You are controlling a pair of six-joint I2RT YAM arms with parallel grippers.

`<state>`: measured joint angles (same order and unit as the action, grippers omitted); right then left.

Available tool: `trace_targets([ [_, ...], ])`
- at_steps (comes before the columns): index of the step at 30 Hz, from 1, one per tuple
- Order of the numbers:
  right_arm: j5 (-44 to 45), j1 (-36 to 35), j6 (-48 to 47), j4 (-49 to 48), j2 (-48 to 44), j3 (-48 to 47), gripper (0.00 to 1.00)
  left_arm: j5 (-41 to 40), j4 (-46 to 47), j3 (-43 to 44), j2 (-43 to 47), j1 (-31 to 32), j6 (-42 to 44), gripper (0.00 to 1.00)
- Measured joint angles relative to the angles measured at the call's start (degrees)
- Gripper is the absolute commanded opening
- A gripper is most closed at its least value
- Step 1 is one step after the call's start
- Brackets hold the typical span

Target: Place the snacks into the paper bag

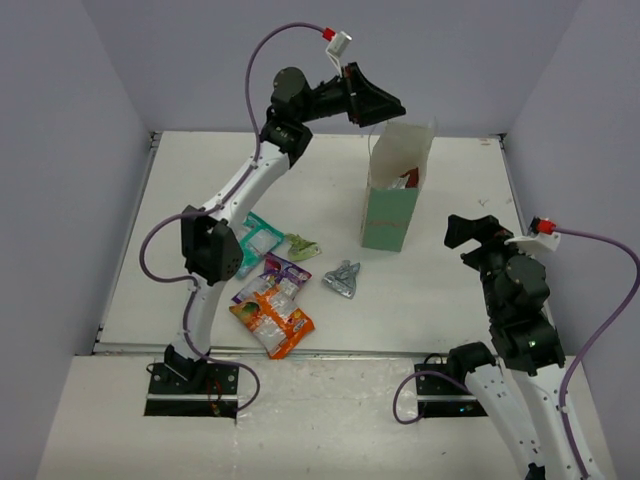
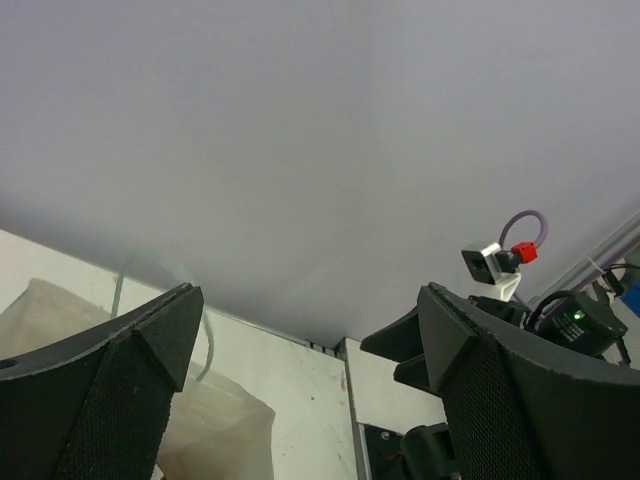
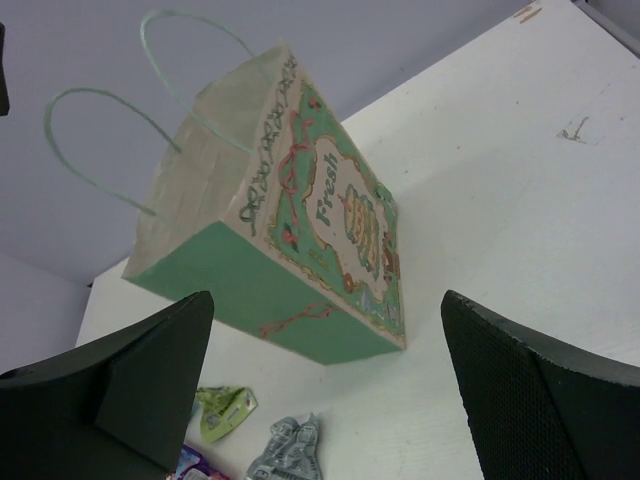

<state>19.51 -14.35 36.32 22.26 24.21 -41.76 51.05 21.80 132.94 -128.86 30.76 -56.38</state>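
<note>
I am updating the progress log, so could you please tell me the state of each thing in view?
paper bag, upright, open
red packet, inside the paper bag
teal packet, on the table
green packet, on the table
silver packet, on the table
purple packet, on the table
orange packet, on the table
left gripper, open, empty
right gripper, open, empty

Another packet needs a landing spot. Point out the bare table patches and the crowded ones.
Bare: the table's far-left corner, between its edge and the left arm; the near strip between the silver packet and the right arm. Crowded: the teal packet, green packet, purple packet and orange packet cluster left of the paper bag.
</note>
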Motion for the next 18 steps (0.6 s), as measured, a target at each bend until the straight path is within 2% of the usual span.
trace_targets([
  [4, 0.0, 0.0, -0.5, 0.0, 0.2, 0.0, 0.99, 1.5, 1.6, -0.5, 2.7, 0.0, -2.0, 0.97],
  [8, -1.1, 0.0, -1.5, 0.0, 0.2, 0.0, 0.99, 3.4, 4.1, -8.0, 12.4, 0.1, -3.6, 0.98],
  [13, -8.1, 0.0, -4.5, -1.1, 0.2, 0.0, 0.99, -0.1, -2.4, -25.6, 35.9, 0.1, 5.7, 1.0],
  [18, -26.0, -0.2, -7.9, -4.5, 2.1, -0.2, 0.99, -9.2, -7.2, -47.2, 61.7, 0.4, 15.8, 1.0],
])
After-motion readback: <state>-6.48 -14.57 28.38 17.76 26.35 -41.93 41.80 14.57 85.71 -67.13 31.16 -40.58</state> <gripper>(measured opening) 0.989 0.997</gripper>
